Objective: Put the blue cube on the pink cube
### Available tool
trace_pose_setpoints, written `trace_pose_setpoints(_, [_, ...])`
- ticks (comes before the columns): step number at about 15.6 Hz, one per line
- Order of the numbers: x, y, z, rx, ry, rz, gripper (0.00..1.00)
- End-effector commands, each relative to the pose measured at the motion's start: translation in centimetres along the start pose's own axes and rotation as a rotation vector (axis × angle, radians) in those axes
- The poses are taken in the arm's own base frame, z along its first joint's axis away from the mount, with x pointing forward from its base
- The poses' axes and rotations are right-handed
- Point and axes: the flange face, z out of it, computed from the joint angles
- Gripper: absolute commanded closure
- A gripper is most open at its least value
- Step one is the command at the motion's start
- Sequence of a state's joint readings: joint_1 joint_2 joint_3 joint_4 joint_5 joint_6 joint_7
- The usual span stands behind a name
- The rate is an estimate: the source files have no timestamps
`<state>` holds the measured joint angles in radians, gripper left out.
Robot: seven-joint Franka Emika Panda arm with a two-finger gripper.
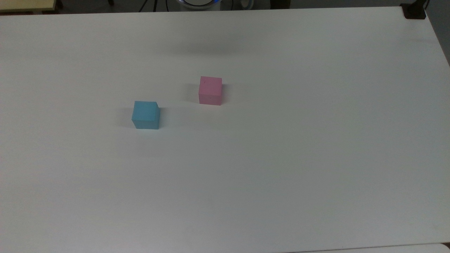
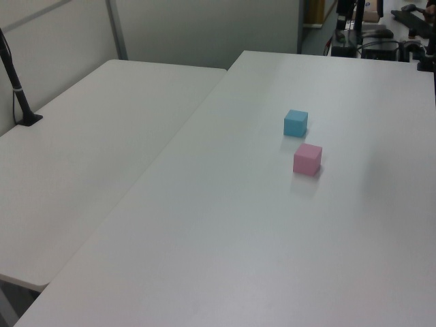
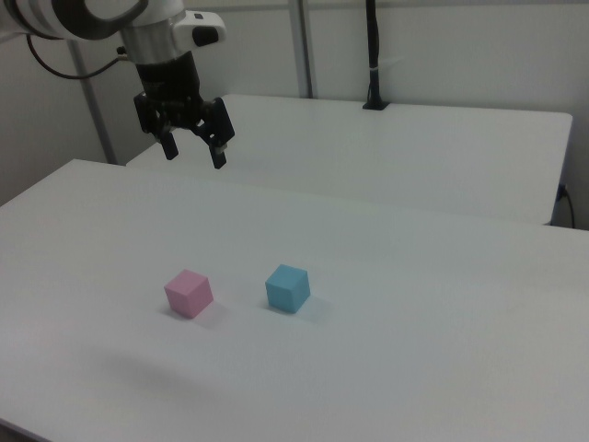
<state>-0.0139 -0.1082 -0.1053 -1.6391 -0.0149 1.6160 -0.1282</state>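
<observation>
The blue cube (image 1: 146, 115) (image 2: 296, 123) (image 3: 288, 288) rests on the white table (image 1: 281, 158), a short gap from the pink cube (image 1: 210, 90) (image 2: 307, 159) (image 3: 189, 293). Both stand flat and apart, nothing on top of either. In the right view my gripper (image 3: 194, 152) hangs open and empty, high above the table, straight up from the pink cube in the picture, fingers pointing down.
A second white table (image 2: 82, 157) adjoins the first. A black post (image 2: 17, 85) (image 3: 373, 55) rises from that second table. A black clamp (image 1: 414, 12) sits at the table's far right corner in the top view. Cables and gear (image 2: 381, 41) lie beyond the table's end.
</observation>
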Motion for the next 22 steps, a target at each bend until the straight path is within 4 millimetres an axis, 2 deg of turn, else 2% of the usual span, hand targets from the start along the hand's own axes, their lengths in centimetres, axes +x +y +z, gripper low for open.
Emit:
trace_pose_setpoints(1, [-0.66,-0.3,-0.03,0.018,-0.014,-0.015,0.0])
trace_pose_setpoints(18, [-0.87,-0.54,-0.24,0.009,-0.032,-0.022,0.0])
trace_pose_setpoints(22, [-1.23,0.42,0.11,0.008,-0.059,-0.02,0.0])
